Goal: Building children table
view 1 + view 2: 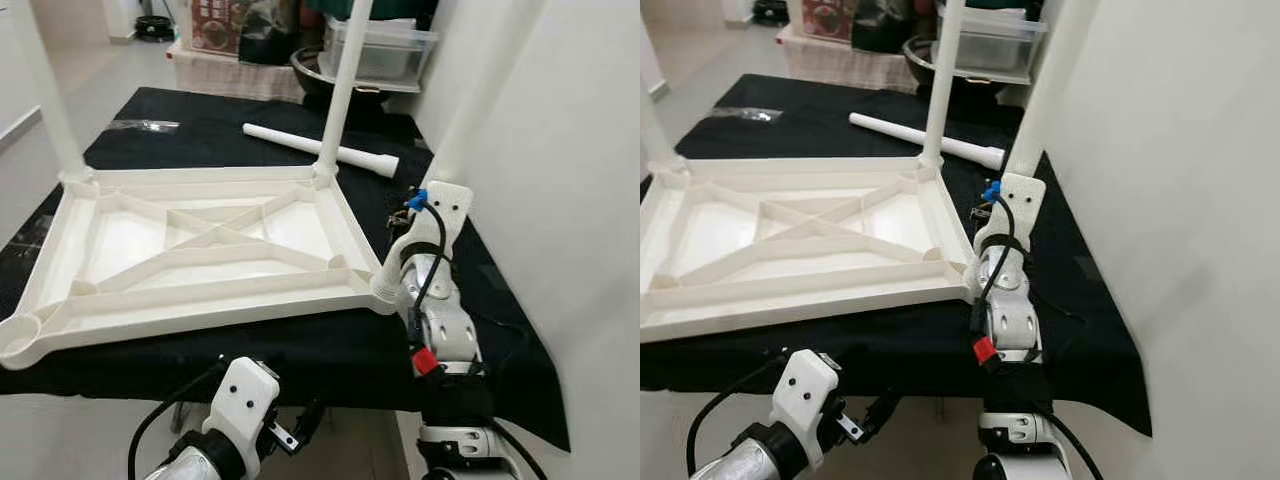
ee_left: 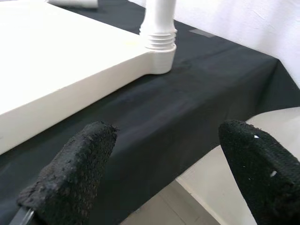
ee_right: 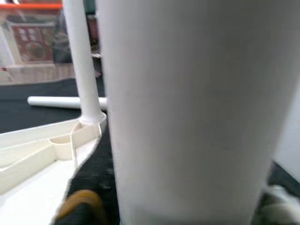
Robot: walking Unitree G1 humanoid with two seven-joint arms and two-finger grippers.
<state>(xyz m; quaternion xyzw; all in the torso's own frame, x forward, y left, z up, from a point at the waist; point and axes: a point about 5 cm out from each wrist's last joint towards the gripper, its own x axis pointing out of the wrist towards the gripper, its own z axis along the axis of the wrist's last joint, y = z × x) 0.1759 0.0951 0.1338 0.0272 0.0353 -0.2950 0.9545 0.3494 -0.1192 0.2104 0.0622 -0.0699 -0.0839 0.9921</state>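
1. One white table top (image 1: 200,250) is lying upside down, ribs up, on a bench draped in a black cloth (image 1: 330,350); it is covering most of the bench's near half.
2. Four white legs in all. Three are standing upright in corner sockets: far-left leg (image 1: 45,95), far-right leg (image 1: 343,85) and near-right leg (image 1: 480,95). The fourth, a loose leg (image 1: 320,150), is lying flat on the cloth near the bench's far edge, just behind the top.
3. One empty socket (image 1: 20,340) is showing at the top's near-left corner.
4. The right gripper (image 3: 173,206) is reaching up at the bench's right edge against the near-right leg. In the right wrist view that leg is sitting close between its fingers, which appear to be closing on it; actual contact cannot be told.
5. The left gripper (image 2: 164,173) is hovering above the bench's near edge, its two black fingers (image 2: 70,173) spread wide apart, gripping nothing.
6. Beyond the bench's far edge, a clear plastic bin (image 1: 385,50), a dark bowl (image 1: 310,70) and a printed box (image 1: 215,25) are standing together.
7. A white wall (image 1: 570,150) is running along the bench's right edge; a pale floor (image 1: 110,80) is stretching away on the left.
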